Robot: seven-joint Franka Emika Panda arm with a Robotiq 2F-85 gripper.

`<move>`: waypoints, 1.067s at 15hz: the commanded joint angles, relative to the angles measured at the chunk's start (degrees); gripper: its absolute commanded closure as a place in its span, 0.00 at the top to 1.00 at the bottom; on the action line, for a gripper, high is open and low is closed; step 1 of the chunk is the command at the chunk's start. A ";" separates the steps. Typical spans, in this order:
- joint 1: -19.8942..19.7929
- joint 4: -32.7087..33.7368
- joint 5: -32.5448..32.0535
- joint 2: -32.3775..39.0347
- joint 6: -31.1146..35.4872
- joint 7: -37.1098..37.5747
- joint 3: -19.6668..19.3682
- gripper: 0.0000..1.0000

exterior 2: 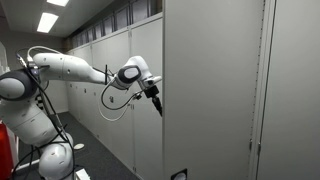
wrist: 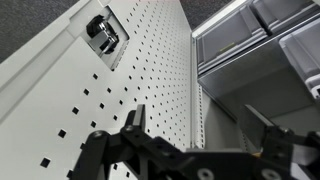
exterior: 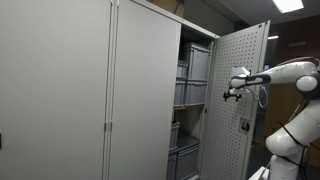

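Observation:
My gripper [wrist: 200, 125] is open and empty; its two black fingers are in front of a perforated grey cabinet door [wrist: 130, 70]. In an exterior view the gripper [exterior: 231, 92] sits against the inner face of the open door [exterior: 240, 100], at mid height. In an exterior view the gripper [exterior 2: 156, 100] is at the edge of the door panel [exterior 2: 210, 90]. A metal lock plate [wrist: 103, 33] sits on the door's inner face. Whether the fingers touch the door I cannot tell.
The cabinet [exterior: 140, 90] holds grey bins on shelves [exterior: 193, 85], also seen in the wrist view [wrist: 265, 50]. A second closed door [exterior: 55, 90] is beside it. A row of tall cabinets [exterior 2: 110, 70] runs along the wall behind the arm.

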 commanded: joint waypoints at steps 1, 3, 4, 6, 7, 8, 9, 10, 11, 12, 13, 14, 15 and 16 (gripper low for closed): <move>0.92 0.52 6.07 -0.91 1.78 -6.48 -0.44 1.00; 1.34 0.53 8.52 -1.21 2.10 -9.05 -0.38 1.00; 1.61 0.48 9.69 -1.39 2.20 -10.37 -0.38 1.00; 2.11 0.36 11.47 -1.72 2.31 -12.62 -0.29 1.00; 2.60 0.22 12.56 -1.95 2.45 -14.17 -0.43 1.00; 3.02 0.14 13.62 -2.13 2.57 -15.42 -0.50 1.00; 3.49 0.06 14.64 -2.29 2.72 -16.70 -0.59 1.00; 4.02 -0.03 15.87 -2.53 2.92 -18.05 -0.76 1.00; 4.51 -0.33 16.79 -2.90 3.51 -19.57 -0.88 1.00; 5.03 -0.71 17.64 -3.22 4.38 -21.33 -1.02 1.00; 5.46 -1.29 18.09 -3.68 5.83 -22.99 -1.02 1.00; 6.00 -1.67 18.81 -3.95 7.17 -24.64 -1.12 1.00; 6.45 -1.95 19.49 -4.10 8.26 -26.04 -1.15 1.00; 6.91 -2.17 20.14 -4.19 9.17 -27.26 -1.23 1.00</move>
